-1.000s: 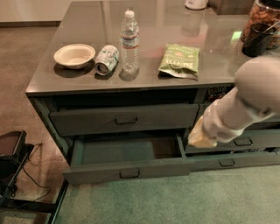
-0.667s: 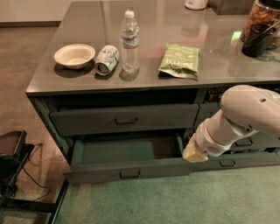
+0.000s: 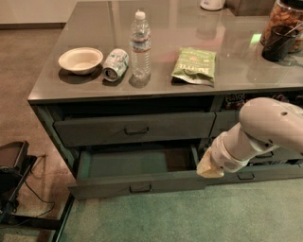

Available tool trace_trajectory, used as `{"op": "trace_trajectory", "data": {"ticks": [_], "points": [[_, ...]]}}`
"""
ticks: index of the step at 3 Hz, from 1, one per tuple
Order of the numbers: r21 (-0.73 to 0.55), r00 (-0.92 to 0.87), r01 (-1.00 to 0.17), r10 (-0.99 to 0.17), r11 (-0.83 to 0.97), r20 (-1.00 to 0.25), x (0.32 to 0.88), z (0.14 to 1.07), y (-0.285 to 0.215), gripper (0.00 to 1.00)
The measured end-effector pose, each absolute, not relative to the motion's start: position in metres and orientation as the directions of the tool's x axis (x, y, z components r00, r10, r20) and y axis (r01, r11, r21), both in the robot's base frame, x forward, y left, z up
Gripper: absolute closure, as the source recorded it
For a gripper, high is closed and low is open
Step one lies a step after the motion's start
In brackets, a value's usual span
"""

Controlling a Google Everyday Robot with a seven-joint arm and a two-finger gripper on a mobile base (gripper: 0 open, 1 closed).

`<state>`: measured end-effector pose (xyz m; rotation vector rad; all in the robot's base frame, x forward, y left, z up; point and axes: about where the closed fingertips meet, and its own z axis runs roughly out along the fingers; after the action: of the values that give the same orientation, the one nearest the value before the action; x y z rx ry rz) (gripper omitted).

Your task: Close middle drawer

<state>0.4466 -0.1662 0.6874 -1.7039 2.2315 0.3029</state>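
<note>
- Middle drawer (image 3: 109,185): pulled out of the wide left stack, green inner walls and floor open to view, small dark pull (image 3: 140,188) at the centre of its front.
- Just above it, shut flush: upper drawer (image 3: 135,128) with its own dark pull.
- Gripper (image 3: 208,168): low at the right front corner of the middle drawer, pale yellowish tip over or against that corner; contact not certain.
- Apart or together: cannot tell.
- Arm (image 3: 265,123): thick, white, reaching in from the right edge, passing in front of the narrower drawers (image 3: 246,176) of the right stack.
- On the grey countertop (image 3: 236,71), from left to right: cream bowl (image 3: 80,60), can (image 3: 116,64) lying on its side just beside the bowl, upright water bottle (image 3: 140,45) close to the can, green snack bag (image 3: 195,64) lying flat.
- Near the far right edge of the countertop: dark cup (image 3: 278,42) in front of a jar (image 3: 284,14).
- Below the drawers: green carpet (image 3: 189,217).
</note>
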Motion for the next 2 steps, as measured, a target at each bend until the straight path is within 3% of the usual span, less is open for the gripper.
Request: {"op": "trace_trajectory", "data": {"ticks": [2], "points": [[0.025, -0.205, -0.975, -0.851, 0.220, -0.484, 0.441, 0.577, -0.131, 1.00]]}}
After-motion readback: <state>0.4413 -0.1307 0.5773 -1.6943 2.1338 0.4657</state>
